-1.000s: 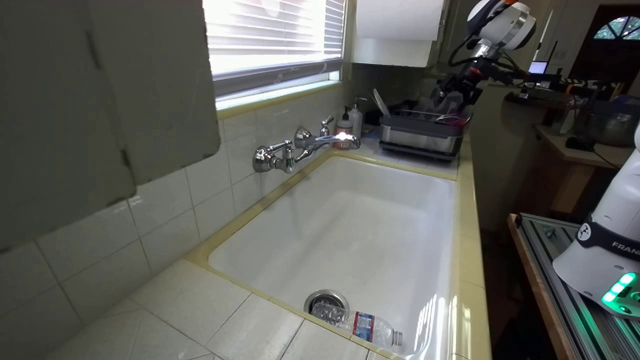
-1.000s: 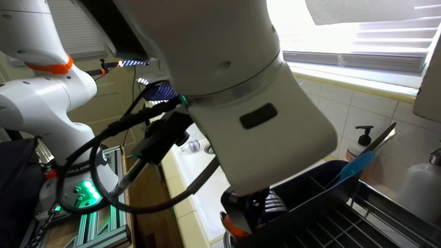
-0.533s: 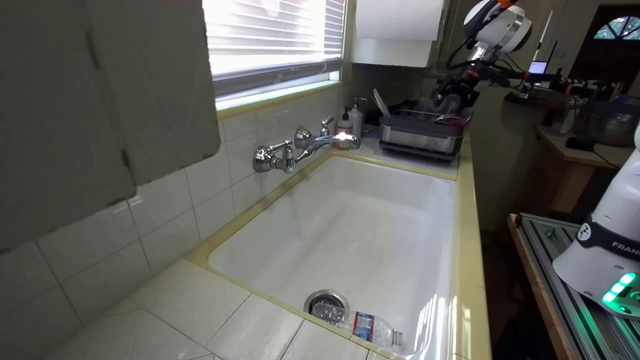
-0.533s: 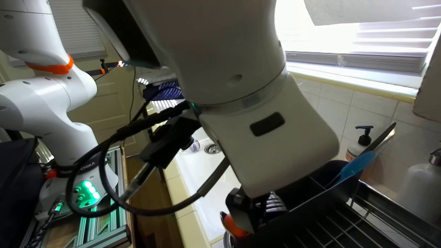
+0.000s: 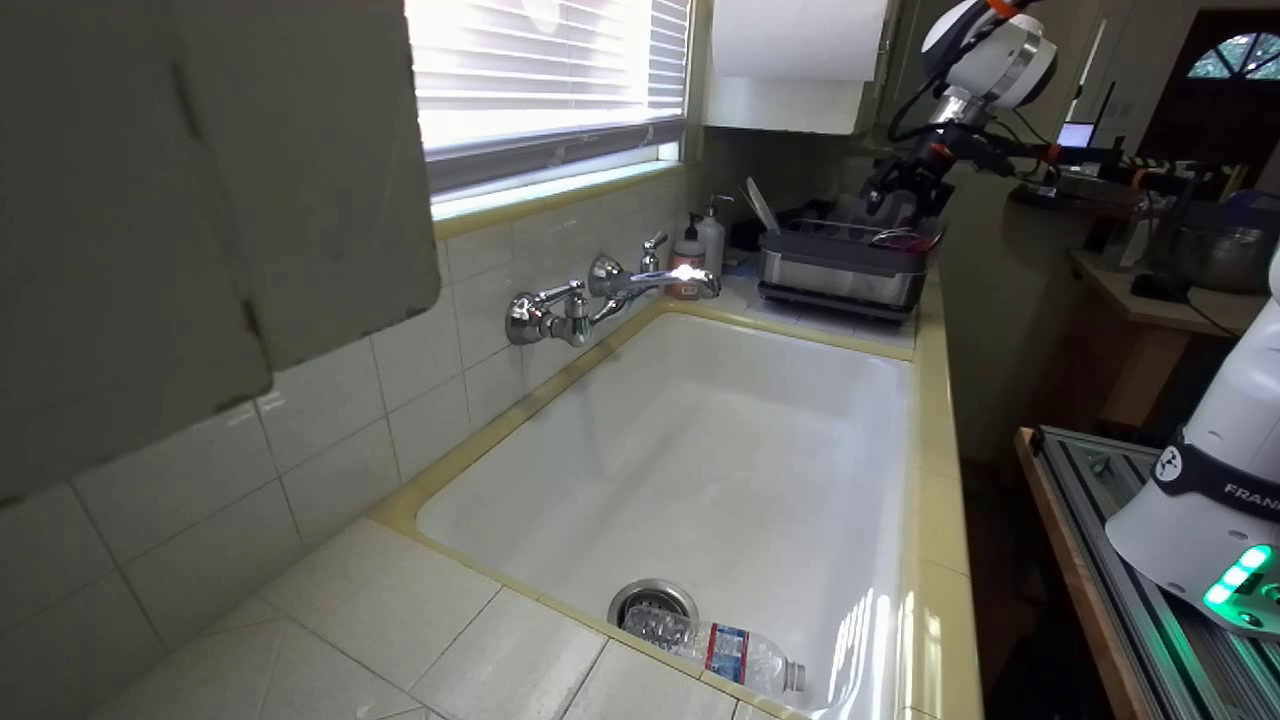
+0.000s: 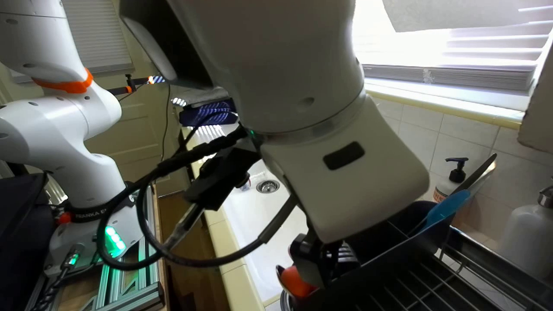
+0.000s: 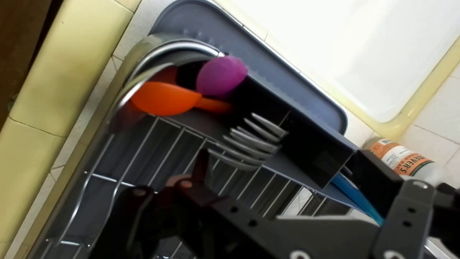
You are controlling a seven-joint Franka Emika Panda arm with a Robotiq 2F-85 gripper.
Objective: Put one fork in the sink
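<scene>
The white-tiled counter [image 5: 430,590] is edged with pale yellow trim [image 5: 945,500], and the white sink [image 5: 730,450] is set into it. Beside one short end of the sink, a dark grey tray [image 7: 287,81] lies on the counter, bearing the dish rack [image 5: 835,280]. By a corner of the sink, an orange-labelled pump bottle [image 5: 687,268] stands upright. A white pump bottle [image 6: 525,244] stands near it, beside the rack, its base hidden. A dark blue thing [image 6: 207,114] shows at the counter's opposite end.
</scene>
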